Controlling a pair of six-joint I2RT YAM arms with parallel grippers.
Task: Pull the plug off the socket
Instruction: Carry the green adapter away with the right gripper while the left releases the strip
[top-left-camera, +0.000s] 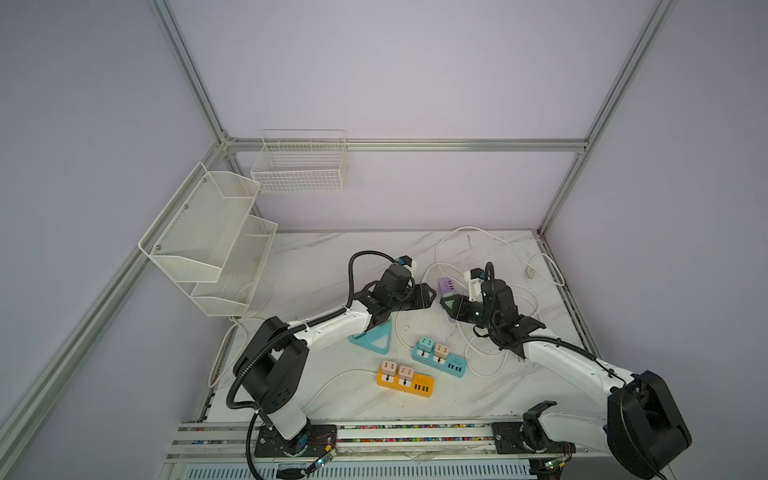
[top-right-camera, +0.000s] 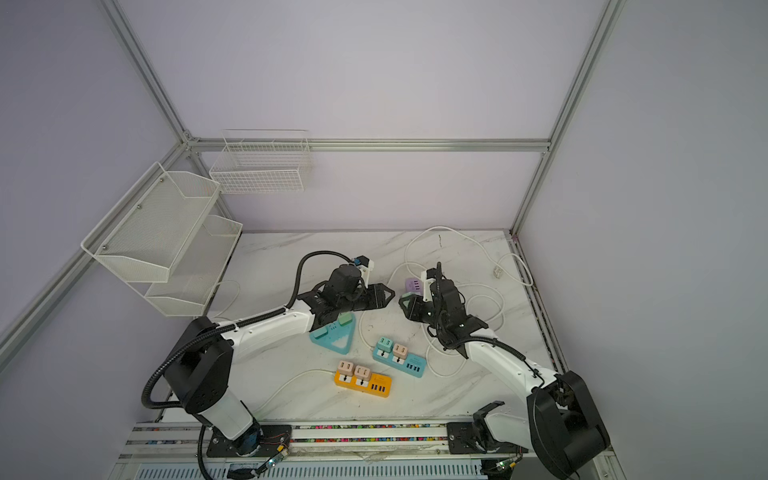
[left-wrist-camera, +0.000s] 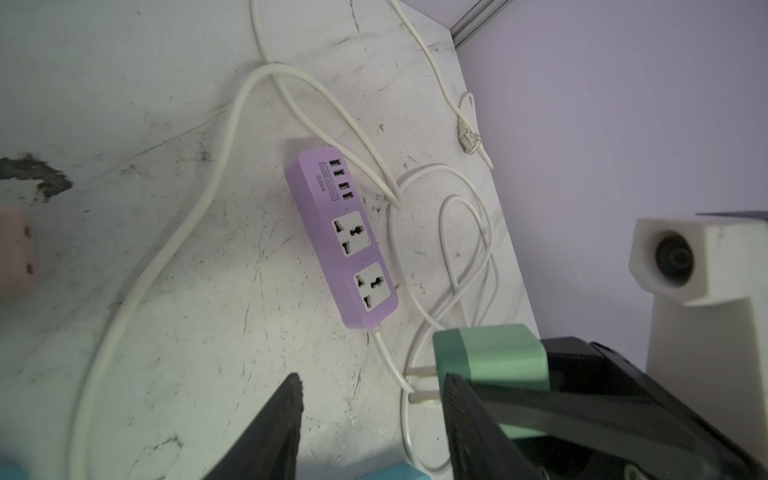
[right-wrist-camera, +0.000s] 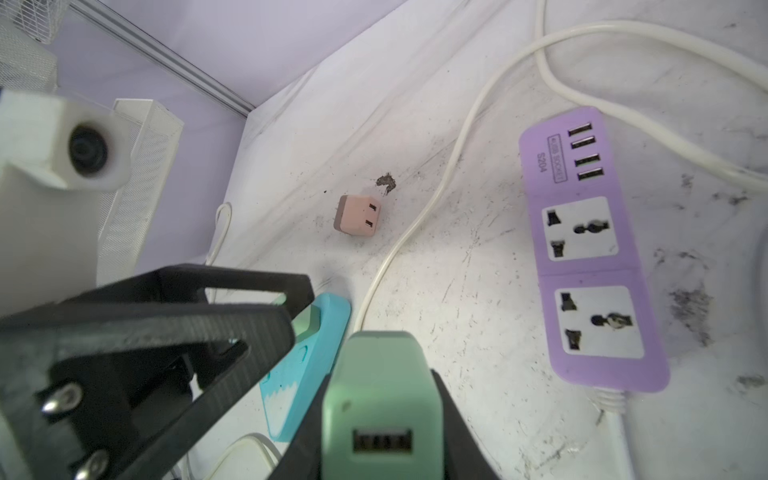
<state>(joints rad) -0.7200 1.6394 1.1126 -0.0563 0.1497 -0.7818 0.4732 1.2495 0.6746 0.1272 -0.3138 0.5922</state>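
The right gripper (right-wrist-camera: 376, 365) is shut tight on a green plug (right-wrist-camera: 374, 399). The plug is out of the socket and up in the air. Its two metal pins are bare in the left wrist view.

The left gripper (left-wrist-camera: 370, 432) is right next to the right gripper, almost tip to tip. Its two black fingers (left-wrist-camera: 266, 428) stand apart with nothing between them. One finger is very near the green plug, and I cannot tell if it touches.

Just under the right gripper, the purple power strip (right-wrist-camera: 590, 257) lies flat on the table (top-left-camera: 316, 266). Both of its big sockets are empty. A white cord (left-wrist-camera: 166, 270) loops on the table around it.

Under the left gripper's arm sits a teal three-cornered power strip (top-right-camera: 332, 338). A loose pink plug (right-wrist-camera: 357, 218) lies on the table by itself. It is on the far side of the left gripper from the right gripper.

Farther from both grippers, back toward the arm bases, is a blue power strip (top-left-camera: 440, 361). A teal plug (top-left-camera: 426, 344) and a pale pink plug (top-left-camera: 441, 351) are stuck in it. Just beside it, farther still from the grippers, is an orange power strip (top-left-camera: 415, 384) with two pink plugs (top-left-camera: 388, 368) in it.
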